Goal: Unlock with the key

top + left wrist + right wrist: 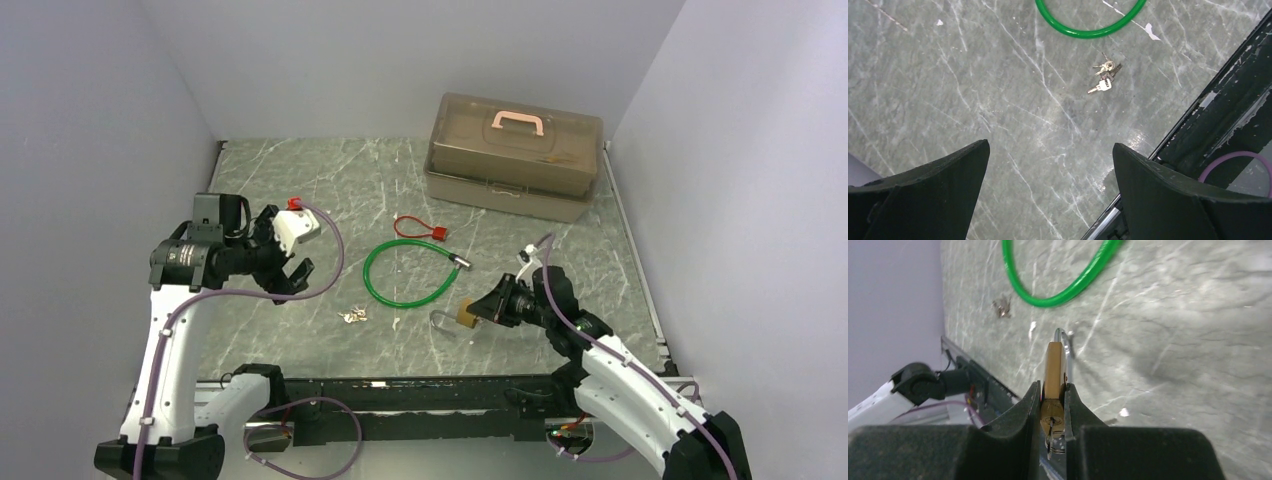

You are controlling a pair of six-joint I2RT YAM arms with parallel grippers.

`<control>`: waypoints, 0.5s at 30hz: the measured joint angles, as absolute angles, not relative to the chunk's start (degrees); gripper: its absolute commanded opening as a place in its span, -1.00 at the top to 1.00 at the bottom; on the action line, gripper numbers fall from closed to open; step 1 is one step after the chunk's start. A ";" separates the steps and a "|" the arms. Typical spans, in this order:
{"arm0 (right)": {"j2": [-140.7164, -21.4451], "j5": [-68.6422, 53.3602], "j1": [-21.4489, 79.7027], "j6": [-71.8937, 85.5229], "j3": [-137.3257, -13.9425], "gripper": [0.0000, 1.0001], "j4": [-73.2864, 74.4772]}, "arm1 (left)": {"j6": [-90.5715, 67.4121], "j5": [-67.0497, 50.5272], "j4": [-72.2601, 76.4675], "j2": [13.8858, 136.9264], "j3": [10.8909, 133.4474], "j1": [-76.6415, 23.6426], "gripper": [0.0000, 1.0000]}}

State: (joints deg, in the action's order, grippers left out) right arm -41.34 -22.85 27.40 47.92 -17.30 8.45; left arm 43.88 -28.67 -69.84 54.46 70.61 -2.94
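Brass padlock (1054,367) clamped in your right gripper (1052,387) near the table's (300,180) front edge, key (1050,432) in its keyhole. Left gripper (1050,147) spread wide, holding nothing, key bunch (1104,75) on the table below it

Your grey marbled stone-look worktop (948,90) is smooth, with a soft sheen and fine white scuffs. Near its front edge, the small bunch of silver metal keys (1104,75) glints. The green round cable loop (1088,34) has a glossy plastic coat. The brass-coloured rectangular metal padlock (1054,370) looks dull; its steel shackle (1068,350) shines. The right gripper (1053,405) has matt black fingers (1020,415). Toward the far right corner, the brown translucent plastic box (515,155) looks smooth.
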 measured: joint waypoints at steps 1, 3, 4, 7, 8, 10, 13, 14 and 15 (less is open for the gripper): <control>-40.45 -21.76 27.05 48.10 -16.73 1.00 8.51 | 43.86 -28.95 -69.93 54.87 70.61 -2.90 -0.99; -38.74 -19.46 26.50 48.23 -15.31 1.00 9.28 | 43.86 -29.63 -70.08 55.68 70.63 -2.83 -0.99; -37.89 -18.37 26.28 48.27 -14.63 1.00 9.93 | 43.83 -29.95 -70.15 56.01 70.63 -2.81 -0.99; -34.76 -16.08 26.15 48.58 -12.60 1.00 11.09 | 43.83 -30.85 -70.17 56.66 70.63 -2.81 -0.99; -33.43 -15.44 26.09 48.73 -11.92 1.00 11.14 | 43.83 -31.18 -70.15 56.73 70.63 -2.81 -0.99; -31.40 -14.74 26.04 49.06 -10.98 1.00 11.14 | 43.83 -31.62 -70.17 56.73 70.63 -2.81 -0.99; -29.02 -13.96 26.00 49.32 -9.54 0.70 11.11 | 43.86 -31.88 -70.15 56.73 70.63 -2.81 -0.99; -28.32 -13.89 26.00 49.34 -9.10 0.56 11.07 | 43.86 -31.94 -70.15 56.73 70.63 -2.81 -0.99; -27.70 -13.78 26.00 49.47 -8.58 0.40 11.05 | 43.86 -32.10 -70.15 56.73 70.63 -2.81 -0.99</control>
State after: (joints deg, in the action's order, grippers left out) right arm -27.70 -13.78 26.00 49.47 -8.58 11.05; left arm 43.86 -32.10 -70.15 56.73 70.63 -2.81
